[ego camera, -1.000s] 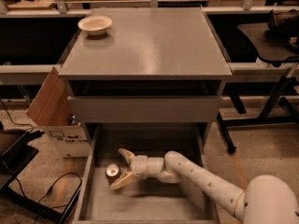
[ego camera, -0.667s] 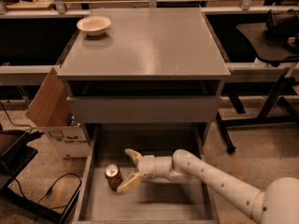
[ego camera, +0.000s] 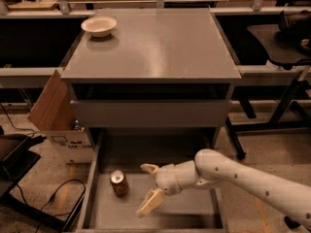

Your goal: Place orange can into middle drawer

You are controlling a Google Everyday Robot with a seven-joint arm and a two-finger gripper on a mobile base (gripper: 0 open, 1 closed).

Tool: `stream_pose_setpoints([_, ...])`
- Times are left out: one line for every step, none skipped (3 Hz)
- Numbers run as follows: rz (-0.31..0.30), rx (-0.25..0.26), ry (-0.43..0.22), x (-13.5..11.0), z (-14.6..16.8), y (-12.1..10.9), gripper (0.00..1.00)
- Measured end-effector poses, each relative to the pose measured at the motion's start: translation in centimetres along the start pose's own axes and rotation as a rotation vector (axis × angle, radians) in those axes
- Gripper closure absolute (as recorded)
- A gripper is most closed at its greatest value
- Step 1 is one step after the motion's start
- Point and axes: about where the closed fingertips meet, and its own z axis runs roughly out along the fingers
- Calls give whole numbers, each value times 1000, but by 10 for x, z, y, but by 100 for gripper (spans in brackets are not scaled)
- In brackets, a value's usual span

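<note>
Camera view. Orange can (ego camera: pixel 119 182) upright on the bare floor of the middle drawer (ego camera: pixel 194 216), just left of the gripper (ego camera: pixel 151 186) and apart from it. Fingers spread wide, clamped on nothing. Looks placed already, with probably only the withdrawal left. Best to lift up and back to the right, keeping both fingers clear of the can and never sweeping leftward. Well above and beyond the gripper, on the grey cabinet (ego camera: pixel 155 47), a white bowl (ego camera: pixel 99 26).
</note>
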Motion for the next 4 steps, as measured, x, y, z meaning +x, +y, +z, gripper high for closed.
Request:
stream_pose_setpoints([-21,45,108,-33,-43,20,0])
stream_pose_setpoints([-82,81,147,-62,-57,22,0])
stream_pose_setpoints([-82,81,147,-62,-57,22,0])
stream_pose_setpoints([-95,94,202,-71,-79,28,0])
